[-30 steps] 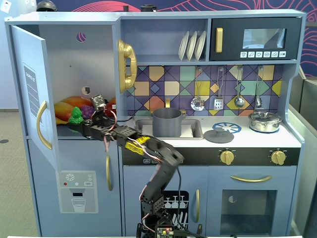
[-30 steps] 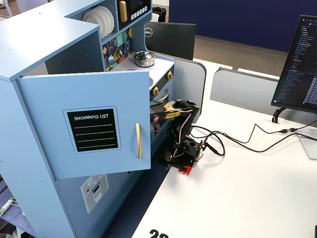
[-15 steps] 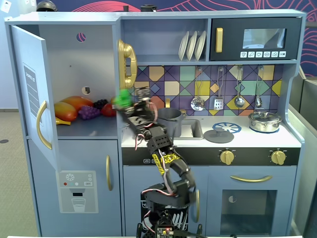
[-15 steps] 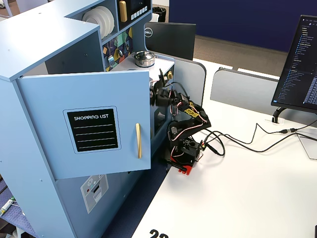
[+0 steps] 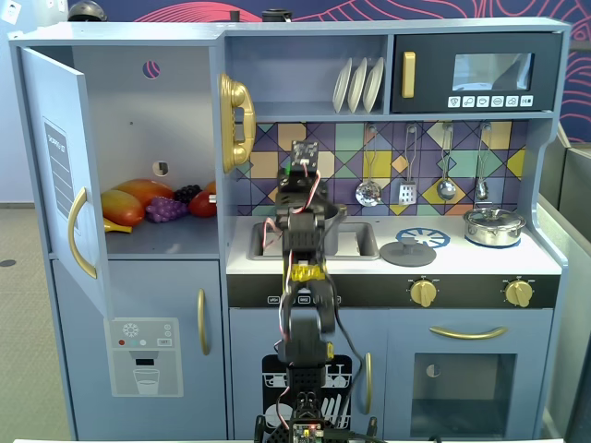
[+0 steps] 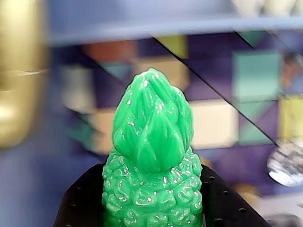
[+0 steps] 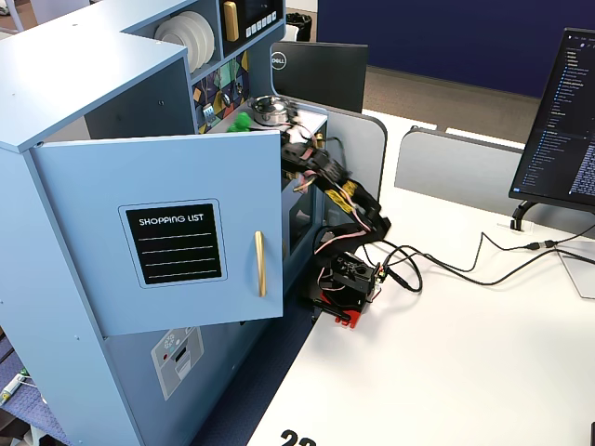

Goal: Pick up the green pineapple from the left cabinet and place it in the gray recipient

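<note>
Far left, cabinet: the left cabinet (image 5: 138, 138) stands with its door (image 5: 60, 175) swung wide; on its shelf lie a mango (image 5: 129, 198), purple grapes (image 5: 166, 209) and other fruit, with no green among them.
Cabinet side seen from the second fixed view: the shopping-list door (image 7: 177, 242) hides the shelf; a green speck, the green pineapple (image 7: 242, 120), shows above the door's top edge.
Centre, arm: the gripper (image 5: 297, 169) is raised over the sink area in front of the tiled backsplash (image 5: 388, 148); a bit of green shows at its tip.
Pincer state: closed around the green pineapple (image 6: 151, 161), black jaw parts pressing both flanks of the bumpy lower body, leafy crown pointing up and free.
Gray recipient: the gray recipient (image 5: 331, 214) sits just behind the arm at the sink, mostly covered by it.
Handling judgement: the fruit looks like glossy, hard, hollow plastic, so probably light and stiff but somewhat slippery; the knobbly body gives better purchase than the smooth tapering crown.
Right, bystanders: flat lid (image 5: 407, 252) and shiny pot (image 5: 494, 226) on the counter, well apart from the gripper.
</note>
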